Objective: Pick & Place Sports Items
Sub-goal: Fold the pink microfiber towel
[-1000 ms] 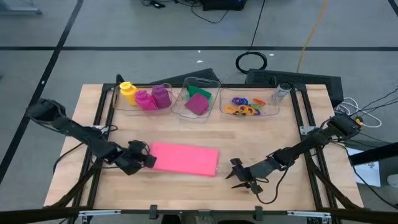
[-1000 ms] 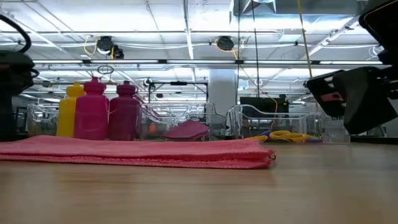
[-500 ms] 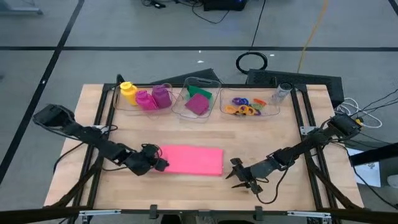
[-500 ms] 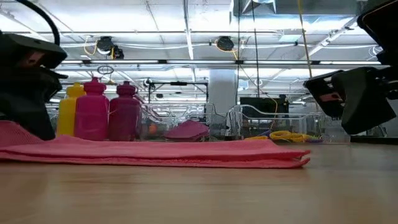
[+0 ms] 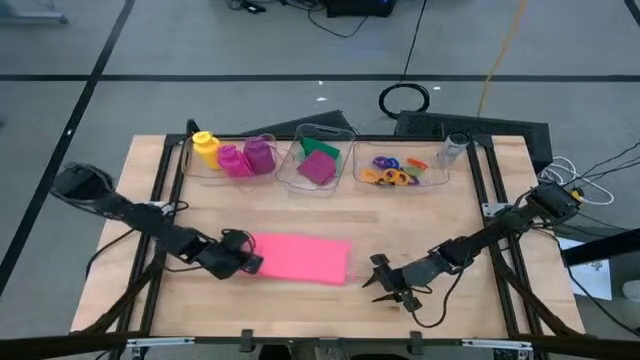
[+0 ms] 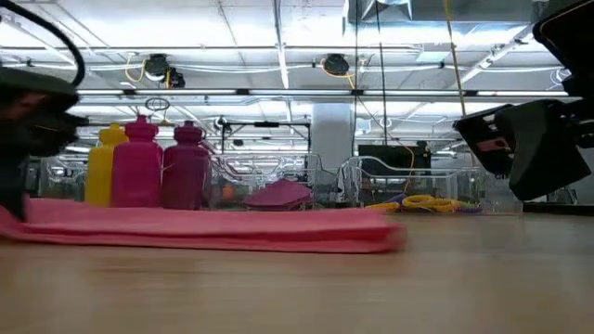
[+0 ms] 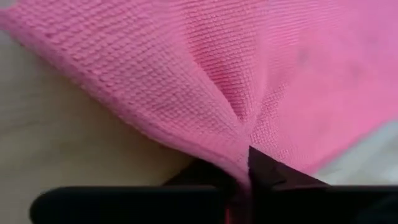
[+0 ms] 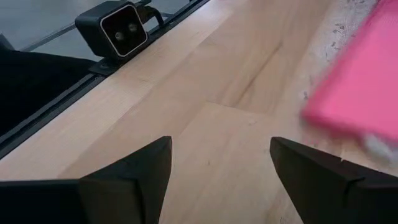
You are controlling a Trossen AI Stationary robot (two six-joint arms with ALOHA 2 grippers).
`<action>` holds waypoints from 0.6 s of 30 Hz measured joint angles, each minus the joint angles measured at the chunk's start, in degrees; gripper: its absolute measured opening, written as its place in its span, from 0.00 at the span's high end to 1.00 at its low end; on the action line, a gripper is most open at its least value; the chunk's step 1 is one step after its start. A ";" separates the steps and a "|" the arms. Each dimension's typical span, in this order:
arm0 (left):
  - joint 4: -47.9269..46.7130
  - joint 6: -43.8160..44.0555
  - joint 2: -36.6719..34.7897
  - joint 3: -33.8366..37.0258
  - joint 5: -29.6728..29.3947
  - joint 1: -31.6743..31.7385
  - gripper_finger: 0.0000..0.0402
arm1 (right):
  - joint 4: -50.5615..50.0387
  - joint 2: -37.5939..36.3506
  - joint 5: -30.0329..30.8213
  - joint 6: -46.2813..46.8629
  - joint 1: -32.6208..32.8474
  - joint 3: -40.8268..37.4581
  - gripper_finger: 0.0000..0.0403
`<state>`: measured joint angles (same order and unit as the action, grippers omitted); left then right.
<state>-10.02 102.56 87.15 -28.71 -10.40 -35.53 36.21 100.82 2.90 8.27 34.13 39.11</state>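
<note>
A flat pink cloth lies on the wooden table, near its middle; it also shows in the low view. My left gripper is at the cloth's left edge and is shut on it. My right gripper stands open just right of the cloth, low over the table, touching nothing; its wrist view shows bare wood between the fingers. Yellow, magenta and purple bottles, green and magenta cloths and coloured rings sit in bins along the far edge. My left gripper pinches the pink cloth's left edge between its two fingers. The fingers slant down from the table's left side. The cloth puckers into a ridge running away from the fingers. The rest of the cloth lies flat on the table.
Three clear bins stand in a row at the far edge. A small clear container stands at the far right. A black camera box sits at the table's near rail. Bare wood lies between the cloth and the bins.
My left gripper moved right into the cloth's left edge, sank a little and shut on it. The cloth first slid right across the table, then came back left. It still lies flat apart from the pinched edge.
</note>
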 joint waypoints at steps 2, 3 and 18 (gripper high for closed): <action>-6.62 -0.03 -3.51 -0.11 1.56 -0.11 0.99 | 0.01 0.00 0.00 0.00 0.00 0.00 0.50; -9.99 -0.02 -5.32 -0.36 2.39 -0.09 0.99 | 0.01 0.00 0.00 0.00 0.00 0.00 0.50; -41.14 -6.85 -15.70 -20.41 -4.57 1.03 1.00 | 0.46 0.00 0.00 -0.08 0.00 0.00 0.50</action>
<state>-51.16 95.71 71.45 -49.12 -14.97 -34.50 36.67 100.82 2.90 8.19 34.13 39.11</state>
